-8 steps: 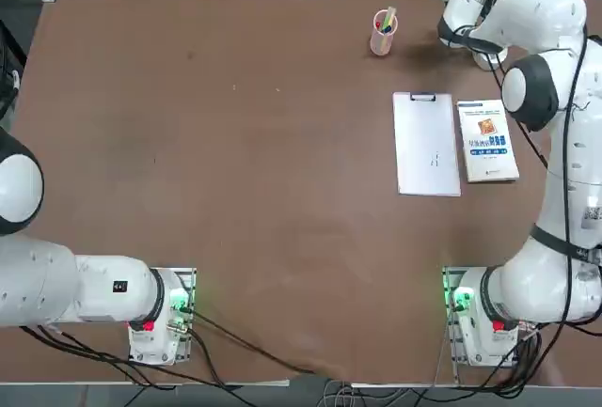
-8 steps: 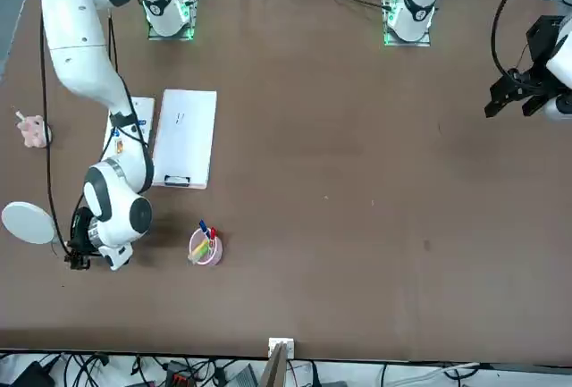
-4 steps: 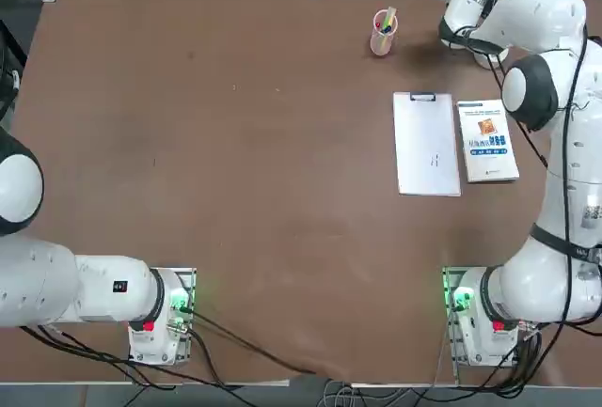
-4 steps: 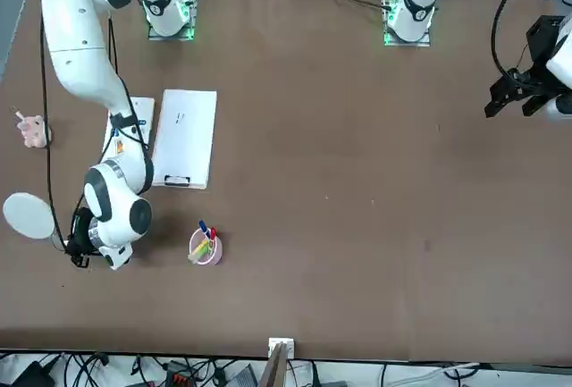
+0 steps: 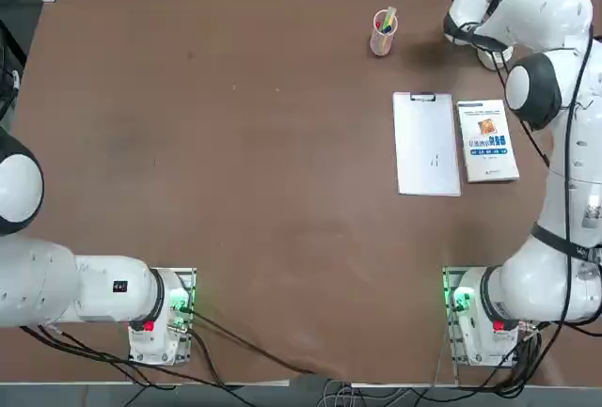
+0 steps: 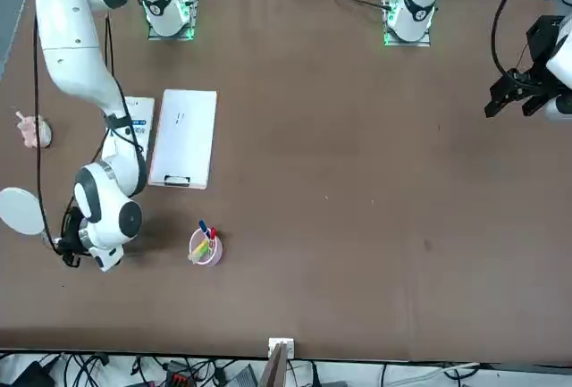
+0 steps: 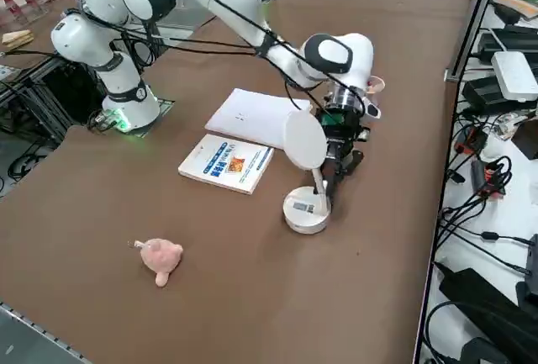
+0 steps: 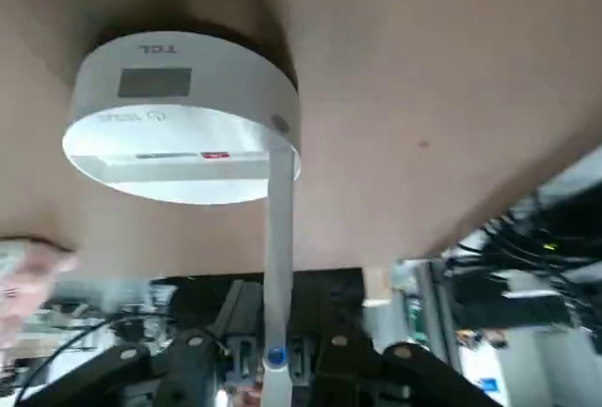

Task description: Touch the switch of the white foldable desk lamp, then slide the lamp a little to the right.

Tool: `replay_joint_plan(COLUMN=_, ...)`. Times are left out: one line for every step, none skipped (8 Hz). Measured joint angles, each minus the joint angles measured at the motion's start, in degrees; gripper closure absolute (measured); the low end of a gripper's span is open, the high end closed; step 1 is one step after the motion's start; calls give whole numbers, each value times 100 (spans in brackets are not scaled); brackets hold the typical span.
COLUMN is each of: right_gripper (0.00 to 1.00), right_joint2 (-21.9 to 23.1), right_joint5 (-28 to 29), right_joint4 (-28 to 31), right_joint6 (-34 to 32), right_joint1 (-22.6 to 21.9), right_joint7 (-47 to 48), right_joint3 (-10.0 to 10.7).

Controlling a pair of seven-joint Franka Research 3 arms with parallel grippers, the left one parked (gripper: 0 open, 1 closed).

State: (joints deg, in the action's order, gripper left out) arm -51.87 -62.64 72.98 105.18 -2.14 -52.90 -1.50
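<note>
The right arm's black fingers (image 8: 246, 336) are pinched together on the thin arm (image 8: 279, 266) of the white foldable desk lamp (image 7: 318, 182), one on each side. The lamp's round white base (image 7: 307, 211) stands flat on the brown bench (image 5: 235, 191), just to the right of the fingers. Its flat oval head (image 7: 304, 139) sticks up on that side too.

The lamp looks light, but its thin arm may bend at the fold if pulled hard, and the smooth plastic could slip. The arm is a good place to hold, high up just below the head, so a slow push to the right should keep it from tipping.

Left of the fingers is a pink pen cup (image 5: 384, 33). Back toward the robot lies a white book (image 7: 225, 163), with a white clipboard (image 7: 261, 118) beside it. Farther off, back and to the right, sits a small pink toy (image 7: 160, 256).
</note>
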Motion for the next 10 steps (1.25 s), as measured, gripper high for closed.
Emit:
replay_joint_plan(right_gripper=85, right_joint2=41, right_joint5=299, right_joint4=-22, right_joint6=-141, right_joint1=39, right_joint7=-50, right_joint3=8)
replay_joint_plan(right_gripper=85, right_joint2=80, right_joint5=555, right_joint4=-78, right_joint6=-306, right_joint1=90, right_joint7=-91, right_joint3=14)
replay_joint_plan(right_gripper=85, right_joint2=107, right_joint5=816, right_joint4=-207, right_joint6=-554, right_joint1=172, right_joint7=-116, right_joint3=21)
replay_joint_plan(right_gripper=85, right_joint2=140, right_joint5=1068, right_joint4=-352, right_joint6=-825, right_joint1=313, right_joint7=-160, right_joint3=22)
replay_joint_plan(right_gripper=85, right_joint2=166, right_joint5=1210, right_joint4=-434, right_joint6=-939, right_joint1=478, right_joint7=-190, right_joint3=22)
replay_joint_plan(right_gripper=85, right_joint2=174, right_joint5=1335, right_joint4=-468, right_joint6=-997, right_joint1=610, right_joint7=-192, right_joint3=25)
replay_joint_plan(right_gripper=85, right_joint2=174, right_joint5=1480, right_joint4=-483, right_joint6=-1116, right_joint1=729, right_joint7=-171, right_joint3=36)
replay_joint_plan(right_gripper=85, right_joint2=173, right_joint5=1566, right_joint4=-486, right_joint6=-1276, right_joint1=854, right_joint7=-168, right_joint3=52)
replay_joint_plan(right_gripper=85, right_joint2=173, right_joint5=1586, right_joint4=-515, right_joint6=-1473, right_joint1=947, right_joint7=-100, right_joint3=55)
replay_joint_plan(right_gripper=85, right_joint2=175, right_joint5=1600, right_joint4=-620, right_joint6=-1740, right_joint1=974, right_joint7=64, right_joint3=53)
